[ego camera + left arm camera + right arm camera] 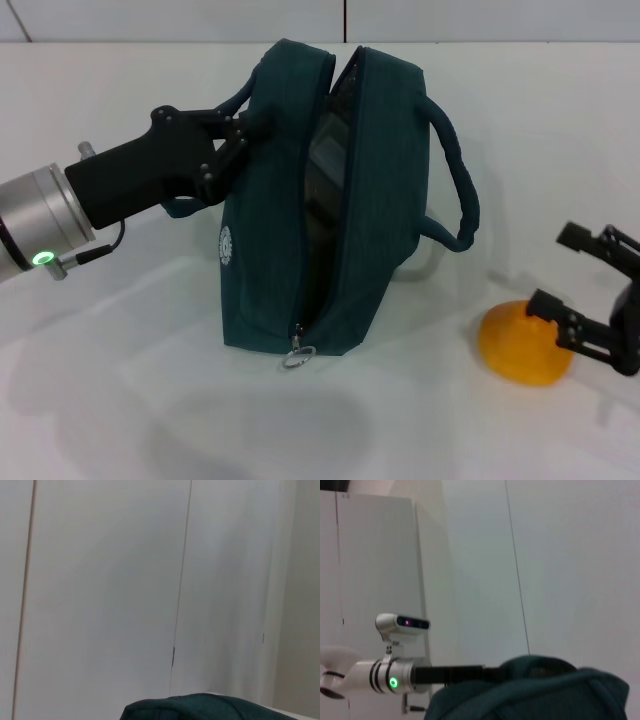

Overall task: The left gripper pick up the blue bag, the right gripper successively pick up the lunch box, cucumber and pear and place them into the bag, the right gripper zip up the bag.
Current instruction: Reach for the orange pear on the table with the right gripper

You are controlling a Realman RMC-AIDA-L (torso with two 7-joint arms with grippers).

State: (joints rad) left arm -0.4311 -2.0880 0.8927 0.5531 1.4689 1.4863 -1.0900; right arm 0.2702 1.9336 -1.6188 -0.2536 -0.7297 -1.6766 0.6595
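So the left gripper (243, 135) is clamping its jaws on the fabric of the blue bag's left side, which is standing upright mid-counter with its zipper gaping open and the silver ring pull (297, 356) dangling at the near end. The right gripper (590, 300) is raised at the right edge with jaws spread apart, by the pear on the white counter (150, 400), though it's hard to tell if it's actually touching it. The far handle (455, 175) is drooping down the bag's right side.
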